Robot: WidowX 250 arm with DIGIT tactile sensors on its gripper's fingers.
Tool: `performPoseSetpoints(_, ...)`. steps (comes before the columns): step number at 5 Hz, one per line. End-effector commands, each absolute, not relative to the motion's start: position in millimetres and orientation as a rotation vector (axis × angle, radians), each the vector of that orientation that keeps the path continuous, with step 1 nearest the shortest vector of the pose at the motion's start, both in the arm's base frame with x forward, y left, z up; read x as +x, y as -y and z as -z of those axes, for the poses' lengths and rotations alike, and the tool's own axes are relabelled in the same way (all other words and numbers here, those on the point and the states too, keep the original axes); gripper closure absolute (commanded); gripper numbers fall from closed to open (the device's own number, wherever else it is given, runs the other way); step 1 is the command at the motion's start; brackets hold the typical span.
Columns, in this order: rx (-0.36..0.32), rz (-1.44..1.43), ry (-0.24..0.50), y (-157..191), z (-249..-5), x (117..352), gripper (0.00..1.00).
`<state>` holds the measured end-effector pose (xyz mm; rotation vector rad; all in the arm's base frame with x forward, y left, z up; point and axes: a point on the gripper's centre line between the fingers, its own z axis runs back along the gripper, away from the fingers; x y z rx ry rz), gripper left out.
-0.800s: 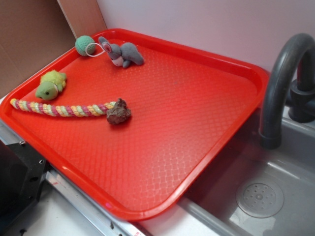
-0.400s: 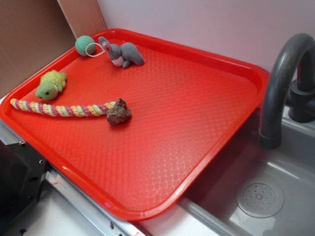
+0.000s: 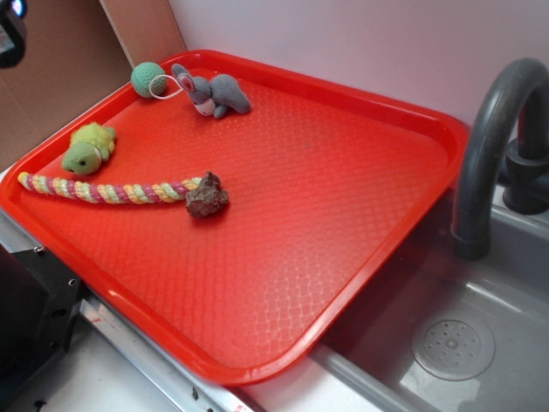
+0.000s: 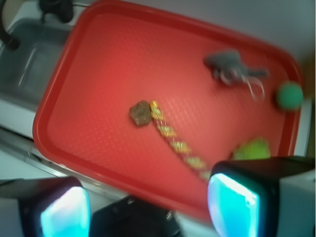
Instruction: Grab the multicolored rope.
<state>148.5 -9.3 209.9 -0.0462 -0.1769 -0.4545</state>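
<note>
The multicolored rope (image 3: 107, 190) lies stretched out near the left front of the red tray (image 3: 300, 223), its right end touching a brown lumpy rock (image 3: 207, 197). From the wrist view, blurred, the rope (image 4: 177, 143) runs diagonally from the rock (image 4: 140, 112) down toward the right finger. My gripper (image 4: 148, 210) hangs high above the tray's near edge, open, with nothing between its glowing pads (image 4: 232, 205). In the exterior view only a dark bit of the arm (image 3: 9, 34) shows in the top left corner.
A green-yellow plush turtle (image 3: 86, 148) sits just behind the rope's left end. A grey plush mouse (image 3: 214, 93) and a green ball (image 3: 147, 79) lie at the tray's far corner. A grey sink (image 3: 480, 343) with a dark faucet (image 3: 489, 137) is on the right.
A dark part of the arm has come into the exterior view's top left corner. The rope and the other objects have not moved.
</note>
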Motion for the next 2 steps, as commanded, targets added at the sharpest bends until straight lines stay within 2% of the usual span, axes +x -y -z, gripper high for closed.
performPoseSetpoints(1, 0.037, 0.851, 0.177, 37, -181, 156, 0.0)
performPoseSetpoints(2, 0.055, 0.854, 0.147, 23, -160, 159, 0.0)
